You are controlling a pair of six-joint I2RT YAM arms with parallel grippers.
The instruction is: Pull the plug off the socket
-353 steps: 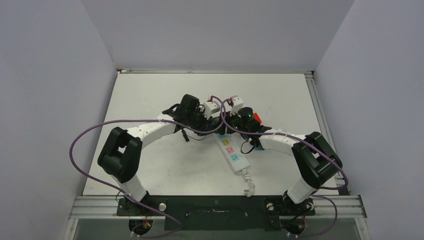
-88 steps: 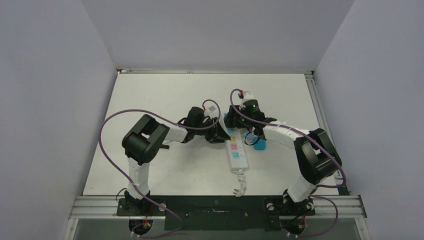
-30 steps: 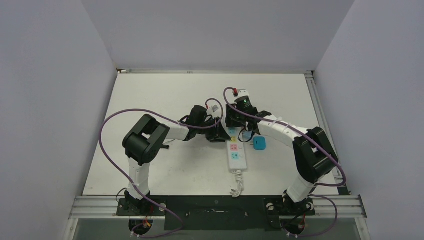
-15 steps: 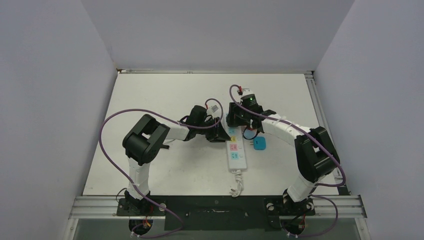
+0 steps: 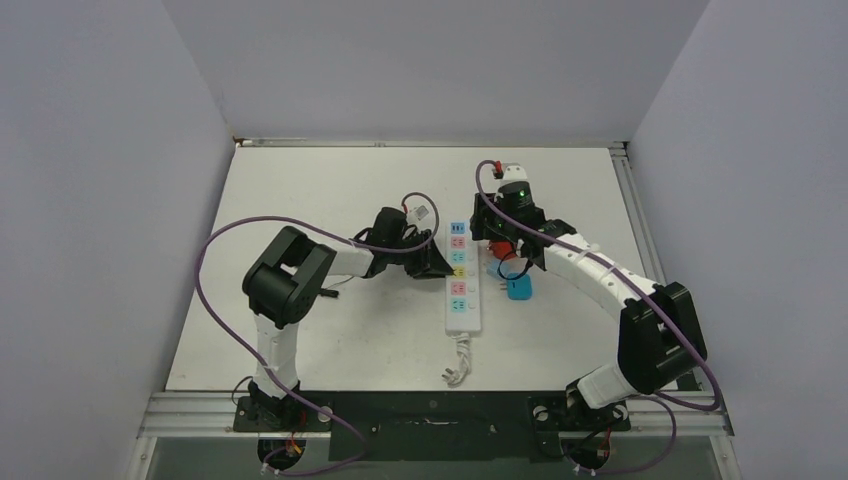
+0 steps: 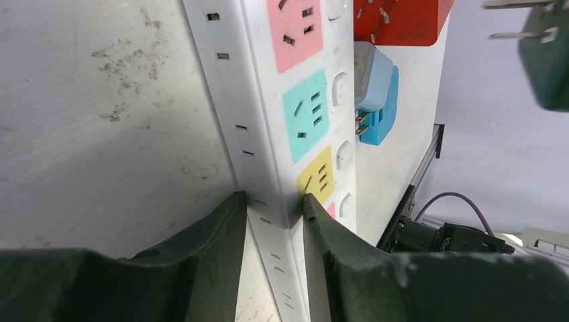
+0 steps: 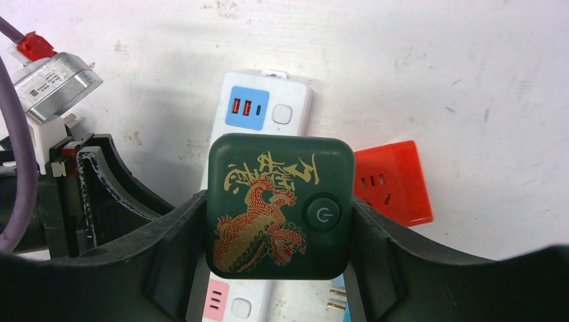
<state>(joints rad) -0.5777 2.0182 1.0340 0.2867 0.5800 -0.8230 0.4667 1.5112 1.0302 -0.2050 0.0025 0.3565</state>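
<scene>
As r. pincer (image 7: pixel 278 231), gripping dark-green square dragon plug (image 7: pixel 280 201), lifted clear, l. pincer (image 6: pixel 274 216) kept long white power strip (image 6: pixel 268 100) clamped; unplugging prob. done.

White table (image 5: pixel 300 200) w/ socket (image 5: pixel 461 278), red cube (image 7: pixel 392 182), blue adapter (image 5: pixel 519 289).

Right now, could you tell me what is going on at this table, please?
The left gripper clamps the strip by its edge. The right gripper holds the green plug, already pulled out, its prongs clear of the strip. A red cube and a blue adapter lie beside the strip.
</scene>
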